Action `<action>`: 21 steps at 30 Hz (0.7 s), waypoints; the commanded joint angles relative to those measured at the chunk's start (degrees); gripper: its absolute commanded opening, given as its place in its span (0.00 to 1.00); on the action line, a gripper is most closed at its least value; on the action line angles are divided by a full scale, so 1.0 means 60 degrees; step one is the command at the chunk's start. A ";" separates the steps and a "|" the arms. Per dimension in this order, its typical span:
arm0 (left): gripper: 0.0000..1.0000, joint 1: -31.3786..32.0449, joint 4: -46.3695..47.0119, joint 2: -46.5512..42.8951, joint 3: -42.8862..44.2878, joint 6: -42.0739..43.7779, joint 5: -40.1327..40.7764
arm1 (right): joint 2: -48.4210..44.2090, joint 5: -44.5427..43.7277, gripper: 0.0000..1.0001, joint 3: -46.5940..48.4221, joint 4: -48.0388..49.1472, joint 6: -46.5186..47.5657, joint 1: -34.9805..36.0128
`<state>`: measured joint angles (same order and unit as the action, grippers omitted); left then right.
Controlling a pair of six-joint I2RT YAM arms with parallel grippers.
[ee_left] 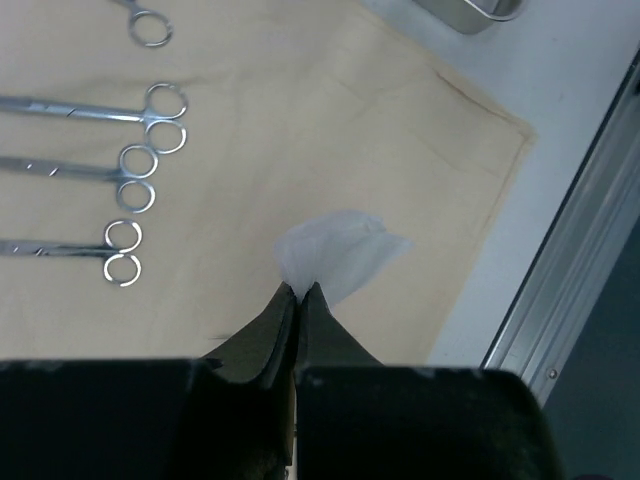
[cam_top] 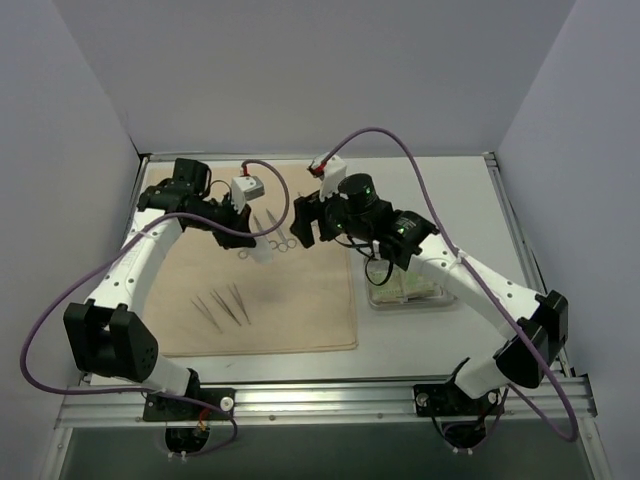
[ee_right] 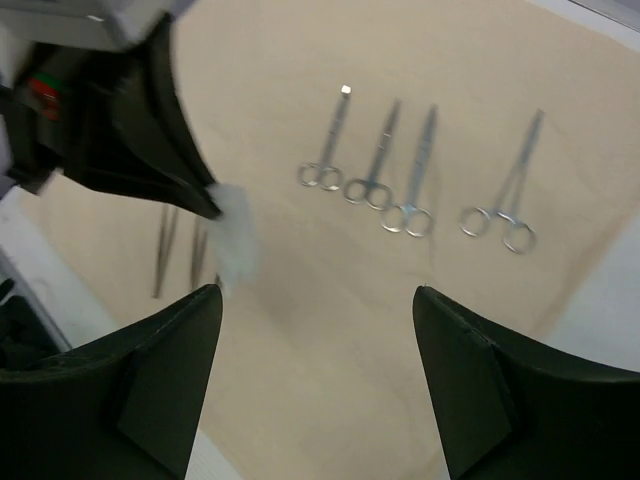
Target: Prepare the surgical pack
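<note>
The large beige cloth (cam_top: 270, 290) lies flat on the table. Several steel scissor-handled forceps (ee_right: 400, 165) lie in a row on it, also seen in the left wrist view (ee_left: 120, 175). Tweezers (cam_top: 225, 305) lie near the cloth's front left. My left gripper (ee_left: 300, 290) is shut on a small white translucent piece (ee_left: 340, 255) and holds it above the cloth; the right wrist view also shows that piece (ee_right: 232, 235). My right gripper (ee_right: 315, 290) is open and empty above the cloth, right of the left gripper (cam_top: 258, 245). The steel tray (cam_top: 378, 300) holds pale green packets (cam_top: 410, 285).
The tray stands on bare table just off the cloth's right edge. An aluminium rail (ee_left: 570, 260) runs along the table's edge beyond the cloth. White walls enclose the table at the back and sides.
</note>
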<state>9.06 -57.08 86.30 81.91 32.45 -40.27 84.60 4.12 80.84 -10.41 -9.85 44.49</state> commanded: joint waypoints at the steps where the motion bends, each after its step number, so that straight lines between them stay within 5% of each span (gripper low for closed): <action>1: 0.02 0.0655 -0.0623 -0.0218 0.0542 0.0276 -0.0598 | 0.0327 0.2196 0.73 -0.0626 0.3330 -0.0131 0.0348; 15: 0.02 0.1024 -0.0843 -0.0570 0.0777 0.0129 -0.1271 | 0.0358 0.3605 0.64 -0.2207 0.4782 -0.0907 0.0451; 21: 0.02 0.1024 -0.0887 -0.0614 0.0777 0.0173 -0.1300 | 0.0886 0.3840 0.50 -0.2194 0.4797 -0.1201 0.0451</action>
<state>15.18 -61.54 84.77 83.74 32.40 -45.47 89.06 24.99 67.24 14.50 -15.44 46.94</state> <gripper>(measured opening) 0.043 0.519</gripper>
